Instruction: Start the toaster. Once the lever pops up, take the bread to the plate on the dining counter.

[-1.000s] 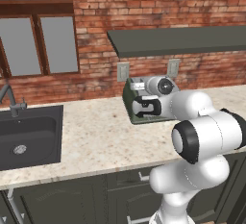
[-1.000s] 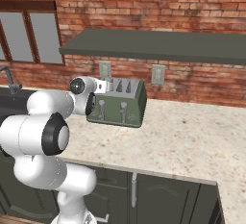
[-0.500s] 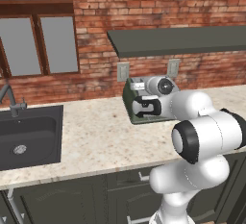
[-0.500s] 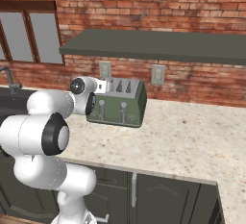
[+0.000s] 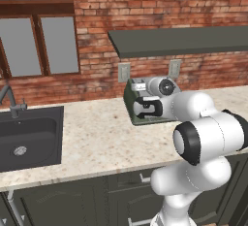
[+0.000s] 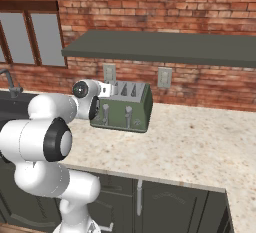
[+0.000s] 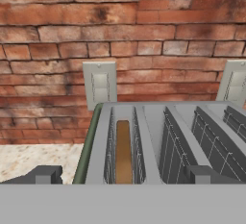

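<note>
Bread (image 7: 123, 151) in toaster (image 7: 158, 141) slot, between spread claw (image 7: 122, 175) fingertips

toaster (image 6: 122, 108): you see sage-green painted metal sides with a soft sheen; grey metal top, wire guides in the slots.
bread (image 7: 123, 151): matt brown crust edge, dry-looking.
worktop (image 6: 200, 142): beige speckled stone, smooth.
wall (image 5: 145, 7): rough red brick, matt.
sink (image 5: 29, 135): dark, matt.
shelf (image 6: 165, 47): flat grey-green, matt.
outlet plates (image 7: 100, 84): smooth pale plastic.
</note>
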